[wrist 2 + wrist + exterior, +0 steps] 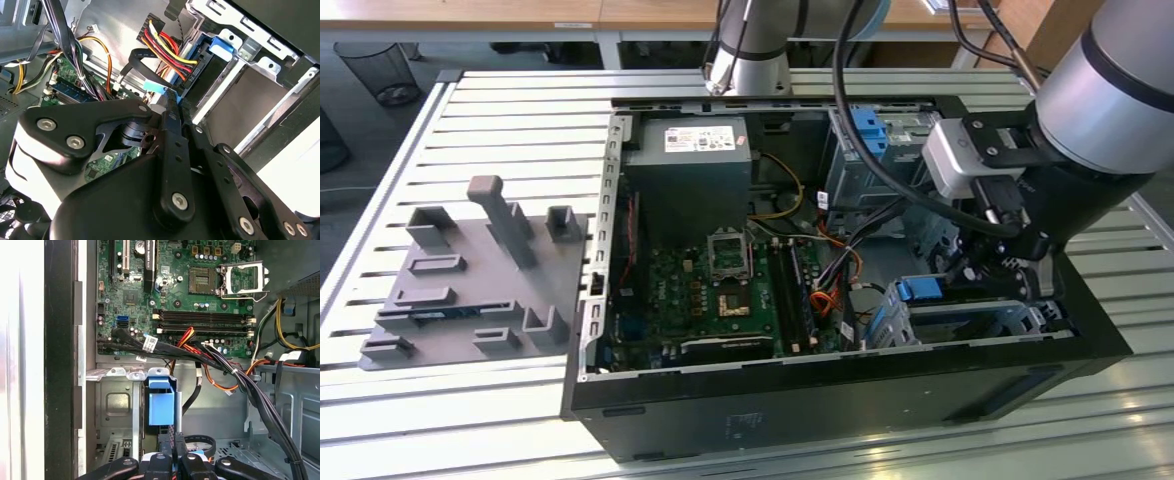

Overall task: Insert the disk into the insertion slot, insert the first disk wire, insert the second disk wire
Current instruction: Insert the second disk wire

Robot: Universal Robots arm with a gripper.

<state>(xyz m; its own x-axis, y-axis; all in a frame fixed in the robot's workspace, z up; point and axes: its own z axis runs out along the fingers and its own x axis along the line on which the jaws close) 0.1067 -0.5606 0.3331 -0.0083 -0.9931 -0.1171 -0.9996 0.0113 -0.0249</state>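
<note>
The arm reaches into the open computer case [854,400], at the corner on the exterior view's right. The gripper [170,100] sits low in that corner, its fingers [171,112] drawn together on a flat black data wire with a light blue connector [155,87]. Directly ahead of the fingertips stands the insertion slot [250,50], a silver metal cage. The disk [200,60] already sits inside it: its blue carrier [221,46] and a dark rear edge show at the mouth of the cage. A black power plug with red, yellow and black leads [170,37] lies against the disk's rear edge, just beyond the gripped connector; whether it is fully seated cannot be told. In the first wrist view, the blue carrier tab [161,400] stands just ahead of the fingertips, and the motherboard [190,290] lies further beyond, crossed by a black cable bundle [240,380].
</note>
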